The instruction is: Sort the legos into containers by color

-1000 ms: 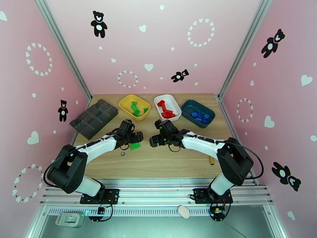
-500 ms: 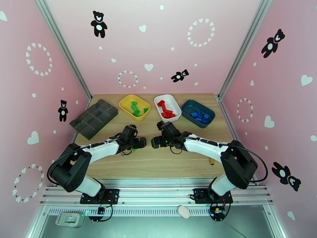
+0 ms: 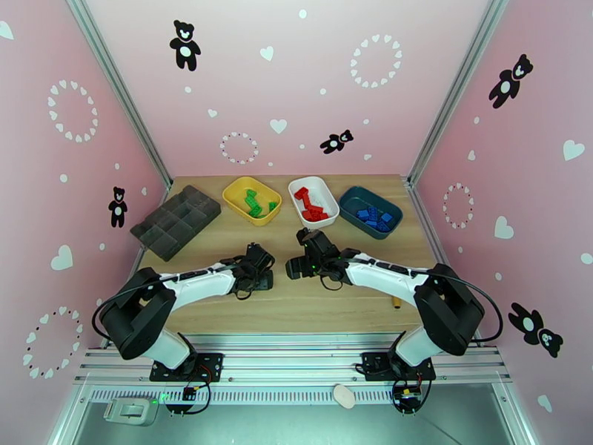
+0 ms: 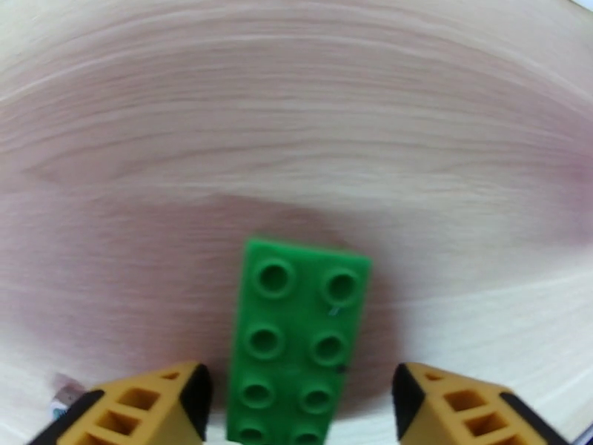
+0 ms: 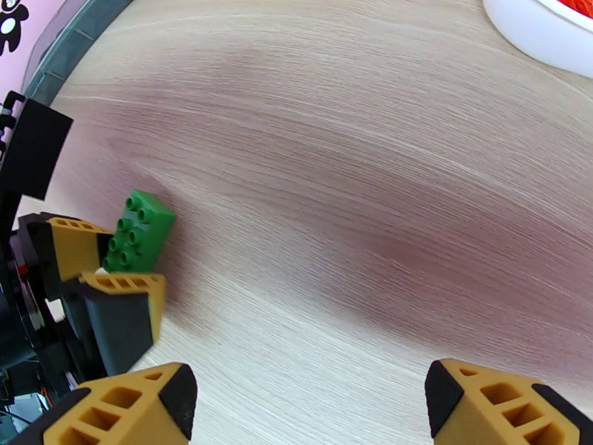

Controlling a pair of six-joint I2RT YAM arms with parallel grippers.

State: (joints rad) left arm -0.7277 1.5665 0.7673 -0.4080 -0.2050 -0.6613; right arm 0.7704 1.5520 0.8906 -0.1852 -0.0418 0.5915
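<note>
Pink walls printed with black bears and white hearts enclose the pale wooden table point(image 3: 333, 305) on which I work. At its far edge stand the shallow yellow plastic tray point(image 3: 236, 190) with green bricks, the white tray point(image 3: 319, 190) with red bricks and the dark teal tray point(image 3: 356, 198) with blue bricks; a dark grey compartmented organizer point(image 3: 176, 220) lies to their left. My left arm stretches low and forward, forearm angled toward the table's middle, wrist close to the wood. The left gripper point(image 4: 300, 398) straddles a green studded plastic brick point(image 4: 300, 350) that lies flat, studs up, on the table; its yellow-and-black fingers point(image 4: 185, 406) stand either side with a narrow gap to the brick, so the jaws are partly open and grip nothing. My right arm reaches in from the other side, elbow bent. The right gripper point(image 5: 311, 398) faces the left one with jaws wide and empty over bare wood, near the green brick.
</note>
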